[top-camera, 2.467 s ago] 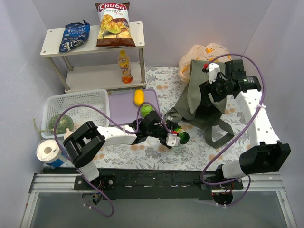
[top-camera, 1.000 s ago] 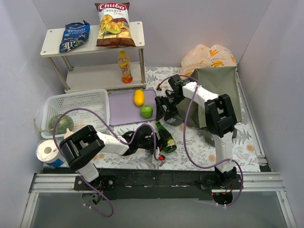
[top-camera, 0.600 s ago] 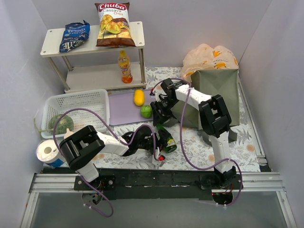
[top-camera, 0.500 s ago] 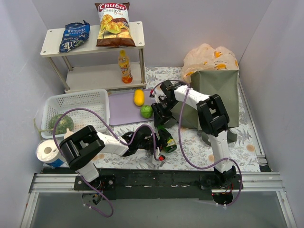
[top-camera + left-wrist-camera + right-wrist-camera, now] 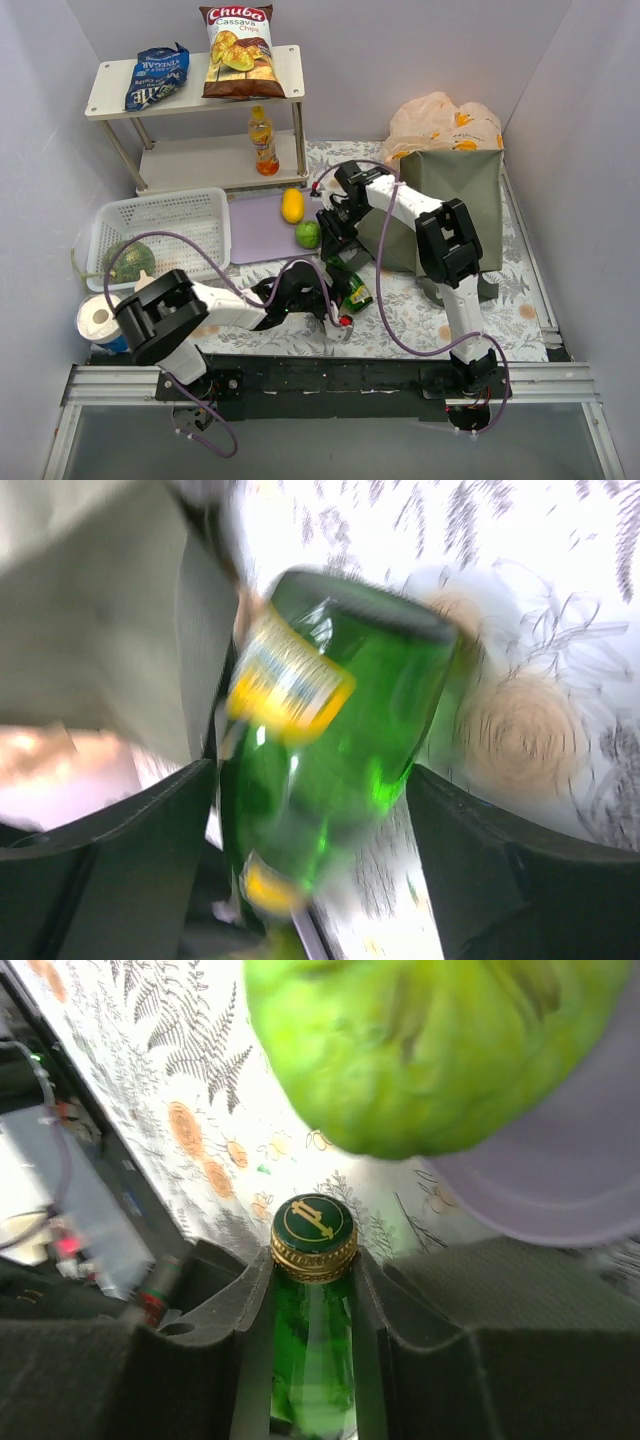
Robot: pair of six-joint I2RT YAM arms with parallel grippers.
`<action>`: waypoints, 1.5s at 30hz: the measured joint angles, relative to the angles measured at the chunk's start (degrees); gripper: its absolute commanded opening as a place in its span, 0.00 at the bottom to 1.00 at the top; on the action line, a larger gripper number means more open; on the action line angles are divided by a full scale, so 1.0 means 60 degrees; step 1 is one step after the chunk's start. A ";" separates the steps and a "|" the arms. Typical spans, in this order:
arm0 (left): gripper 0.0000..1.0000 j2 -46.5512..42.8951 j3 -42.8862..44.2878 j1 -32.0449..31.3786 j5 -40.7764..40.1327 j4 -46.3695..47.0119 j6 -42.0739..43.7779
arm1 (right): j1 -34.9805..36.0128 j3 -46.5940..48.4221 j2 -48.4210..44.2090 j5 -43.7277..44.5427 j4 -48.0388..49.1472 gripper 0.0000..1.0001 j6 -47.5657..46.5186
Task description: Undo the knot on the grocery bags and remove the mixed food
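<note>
The peach-orange grocery bag (image 5: 445, 118) sits at the back right behind the olive tote (image 5: 452, 190); its knot is not visible. A green glass bottle (image 5: 353, 291) lies tilted on the floral cloth. My right gripper (image 5: 313, 1285) is shut on its neck, just under the gold-rimmed cap (image 5: 313, 1230). My left gripper (image 5: 312, 880) is open around the bottle's (image 5: 330, 730) body, with a gap at the right finger (image 5: 520, 870). Other food lies out: yellow fruit (image 5: 291, 205), green fruit (image 5: 308, 234), melon (image 5: 128, 262), chips bag (image 5: 237, 50), blue snack bag (image 5: 157, 75) and orange drink bottle (image 5: 263, 140).
A lavender cutting board (image 5: 262, 232) holds the two fruits. The white basket (image 5: 165, 215) holding the melon stands at the left, and a two-tier shelf (image 5: 200, 155) at the back left. A paper roll (image 5: 100, 320) stands near the left arm's base.
My right arm swung from the tote over to the bottle, and its gripper closed on the neck. My left gripper's jaws widened around the bottle's body.
</note>
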 measured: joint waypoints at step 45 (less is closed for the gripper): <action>0.98 -0.0200 -0.1523 0.0699 -0.1082 0.4921 -1.5755 | -0.0324 -1.0517 -0.9391 0.1585 1.1573 0.01 0.1093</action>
